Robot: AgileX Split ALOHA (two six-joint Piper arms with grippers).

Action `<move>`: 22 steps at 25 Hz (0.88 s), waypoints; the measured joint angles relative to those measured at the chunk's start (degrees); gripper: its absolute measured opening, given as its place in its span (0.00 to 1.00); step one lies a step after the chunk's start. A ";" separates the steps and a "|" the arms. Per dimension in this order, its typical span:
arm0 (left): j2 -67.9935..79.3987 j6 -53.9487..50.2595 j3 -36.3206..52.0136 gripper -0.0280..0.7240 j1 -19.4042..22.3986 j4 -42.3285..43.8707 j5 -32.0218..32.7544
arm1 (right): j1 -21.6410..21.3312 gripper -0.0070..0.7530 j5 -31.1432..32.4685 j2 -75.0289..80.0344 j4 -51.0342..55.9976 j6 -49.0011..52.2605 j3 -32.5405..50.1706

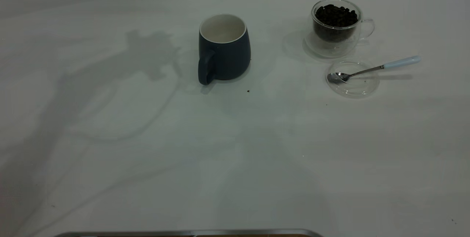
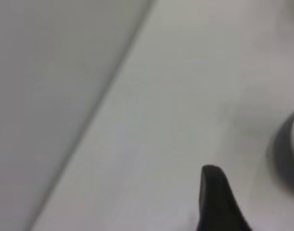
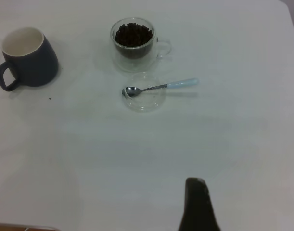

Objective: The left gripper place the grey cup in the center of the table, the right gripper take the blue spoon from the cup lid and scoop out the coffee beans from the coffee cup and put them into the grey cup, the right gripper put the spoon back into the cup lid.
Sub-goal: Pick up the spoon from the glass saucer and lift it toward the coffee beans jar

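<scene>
The grey cup (image 1: 224,48) stands upright near the middle of the table (image 1: 147,178); it is a matte, dark blue-grey mug, wider at the base than at the rim, smooth white inside, with a thick loop handle turned toward the near edge in the exterior view; nothing shows inside it. The tabletop is plain, flat white with a few tiny dark specks, one just in front of the mug.

Well to the right of the mug stands the coffee cup (image 1: 337,28), clear double-walled glass with a small glass handle on its right side; the coffee beans (image 1: 336,15), small, dark brown and glossy, heap up close to its rim. Just in front of it lies the cup lid (image 1: 353,79), a shallow round disc of clear glass with a low rim; the blue spoon (image 1: 372,69) rests across it, its shiny metal bowl inside the lid at the left, its thin metal stem rising over the rim, its rounded pale blue handle end sticking out to the right above the table.

Neither arm appears in the exterior view; only soft shadows fall across the left half of the table. Each wrist view shows a single black wedge-shaped finger tip, the left gripper (image 2: 216,199) above bare table near a dark rounded shape at the frame's edge, the right gripper (image 3: 198,207) well back from the lid and glass; whether either claw is spread or closed I cannot tell.
</scene>
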 joint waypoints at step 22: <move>-32.15 -86.61 0.66 0.67 0.00 66.10 42.63 | 0.00 0.75 0.00 0.00 0.00 0.00 0.00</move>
